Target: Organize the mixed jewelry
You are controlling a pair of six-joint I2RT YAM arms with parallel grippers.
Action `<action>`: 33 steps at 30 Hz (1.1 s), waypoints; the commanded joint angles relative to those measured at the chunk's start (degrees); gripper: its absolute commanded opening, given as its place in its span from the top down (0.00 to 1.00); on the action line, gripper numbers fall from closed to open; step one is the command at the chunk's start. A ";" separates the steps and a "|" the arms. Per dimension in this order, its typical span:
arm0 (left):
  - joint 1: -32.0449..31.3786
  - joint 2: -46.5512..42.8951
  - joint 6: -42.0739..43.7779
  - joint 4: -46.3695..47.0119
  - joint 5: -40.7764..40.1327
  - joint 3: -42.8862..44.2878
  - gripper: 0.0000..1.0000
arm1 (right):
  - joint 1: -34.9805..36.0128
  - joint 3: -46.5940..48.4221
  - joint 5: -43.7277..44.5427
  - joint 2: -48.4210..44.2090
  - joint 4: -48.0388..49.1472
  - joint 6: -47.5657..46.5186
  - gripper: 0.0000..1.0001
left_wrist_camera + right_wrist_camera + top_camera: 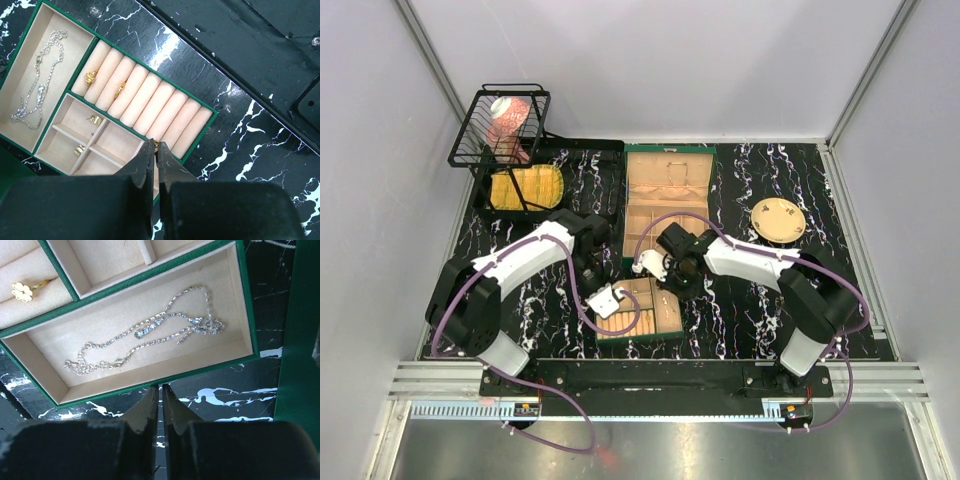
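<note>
Two pincers, both drawn shut to a hairline gap. Your left pincer [156, 146] hangs over the tray [122, 141], at the ends of the ring rolls where they meet the small cells. A gold speck shows at its tips, too small to tell whether it is a pinched piece or something lying beneath. Your right pincer [160, 389] is closed on nothing, poised just outside the tray wall beside the long compartment. The silver chain [150, 335] lies loosely looped in that long compartment, the only cell that suits its length. Two gold rings [91, 76] are wedged into slots between rolls, which keeps them upright and apart. Two small gold pieces [95, 119] each occupy their own square cell. The green box [665, 190] stands open behind the tray on the bench [720, 320]. The tan plate [779, 220] sits off to your right, and any contents are too small to make out. Judgement: sorting looks well along. If the speck is a ring, seat it in a free slot before you release, since a drop onto the marbled bench would be hard to spot.
</note>
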 commanded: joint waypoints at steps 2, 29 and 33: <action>-0.39 1.42 42.27 -12.48 -0.10 0.48 1.00 | 0.91 3.42 -0.27 0.29 0.40 0.94 0.88; -3.64 3.53 42.27 -6.07 5.44 -4.18 1.00 | 1.97 7.73 2.01 -0.76 -2.58 1.30 0.90; -4.34 4.67 42.27 -3.60 4.56 -3.92 1.00 | 1.70 7.12 2.54 -2.17 -3.55 1.21 0.88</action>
